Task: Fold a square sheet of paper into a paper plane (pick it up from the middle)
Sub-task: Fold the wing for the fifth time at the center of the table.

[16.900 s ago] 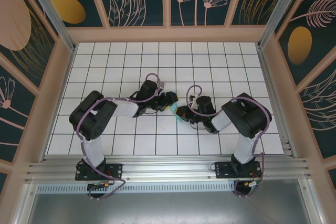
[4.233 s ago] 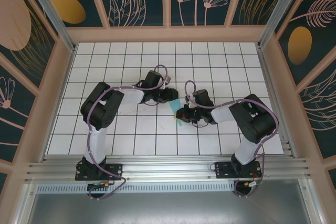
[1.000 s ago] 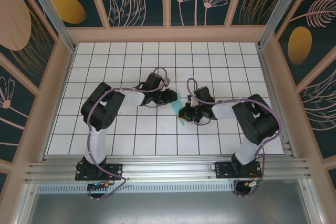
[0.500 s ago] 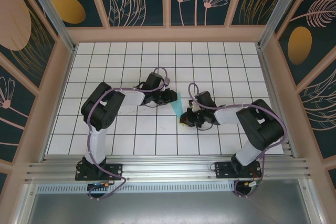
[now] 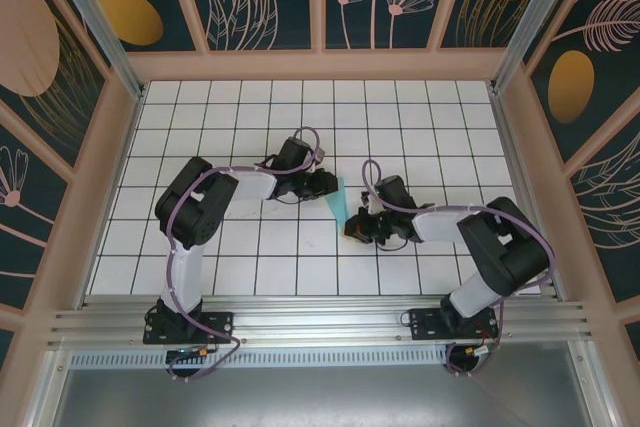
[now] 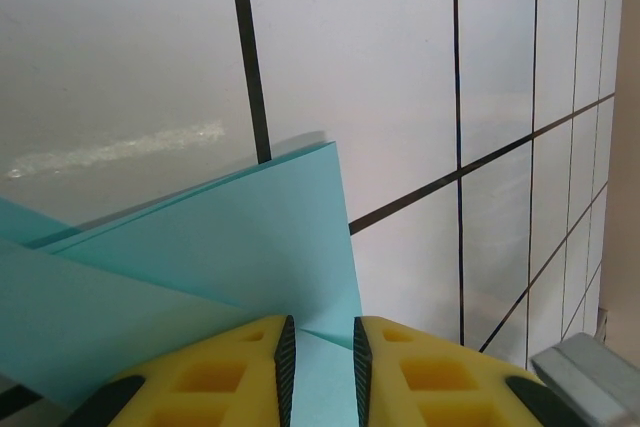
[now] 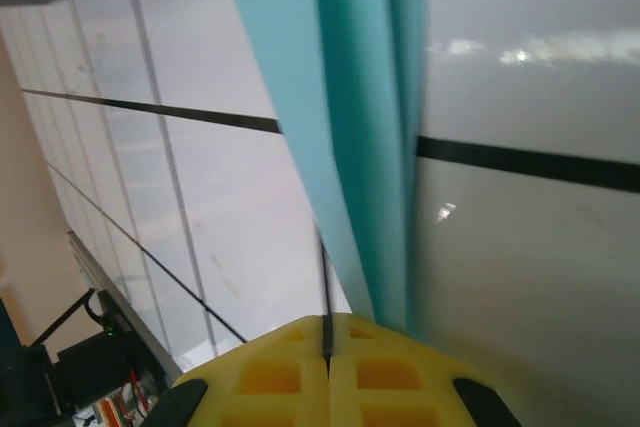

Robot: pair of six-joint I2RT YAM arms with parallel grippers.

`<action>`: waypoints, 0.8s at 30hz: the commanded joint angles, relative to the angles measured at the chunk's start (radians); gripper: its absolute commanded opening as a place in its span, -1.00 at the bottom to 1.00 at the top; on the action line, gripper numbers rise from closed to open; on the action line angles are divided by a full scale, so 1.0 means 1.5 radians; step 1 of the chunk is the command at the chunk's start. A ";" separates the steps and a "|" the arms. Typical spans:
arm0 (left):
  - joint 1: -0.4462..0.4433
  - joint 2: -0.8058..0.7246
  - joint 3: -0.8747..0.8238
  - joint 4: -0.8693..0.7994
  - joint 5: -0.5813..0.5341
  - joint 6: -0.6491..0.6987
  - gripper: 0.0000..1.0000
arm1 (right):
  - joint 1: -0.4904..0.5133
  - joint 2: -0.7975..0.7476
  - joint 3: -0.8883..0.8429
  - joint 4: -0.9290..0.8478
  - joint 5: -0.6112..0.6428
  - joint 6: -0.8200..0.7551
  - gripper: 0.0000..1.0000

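Pulled back since a second ago, the right gripper [image 5: 352, 230] is now seen from the top slightly nearer the arm bases, with its elbow swung outward. The teal paper [image 5: 339, 199] is found between the two sets of jaws, on the white gridded table [image 5: 250, 247]. Its far end lies at the tips of the left gripper [image 5: 326, 187], and its near tip is left just ahead of the right jaws.

Over to the left wrist: the left gripper [image 6: 319, 352] is seen with its yellow fingers [image 6: 230, 367] drawn to a narrow slot, and the paper is left lying beneath that slot. Folded layers of the paper [image 6: 230, 247] are fanned out ahead of the jaws and off to their left.

On to the right wrist: the right gripper [image 7: 327, 347] is pressed fully together, with only a dark seam left between the fingers. The paper [image 7: 340, 117] is stretched away as a narrow strip straight ahead, its near end just to the right of the seam. Contact there cannot be made out.
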 commanded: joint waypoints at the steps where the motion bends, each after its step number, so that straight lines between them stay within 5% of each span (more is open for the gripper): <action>1: 0.004 0.041 -0.004 -0.052 -0.052 0.024 -0.47 | 0.002 0.044 -0.028 -0.003 0.018 0.007 -0.97; 12: 0.004 0.042 0.001 -0.057 -0.049 0.025 -0.46 | 0.002 -0.041 0.031 -0.046 0.009 -0.003 -0.97; 24: 0.004 0.044 0.002 -0.059 -0.047 0.026 -0.46 | -0.002 0.040 0.018 -0.049 0.031 -0.007 -0.96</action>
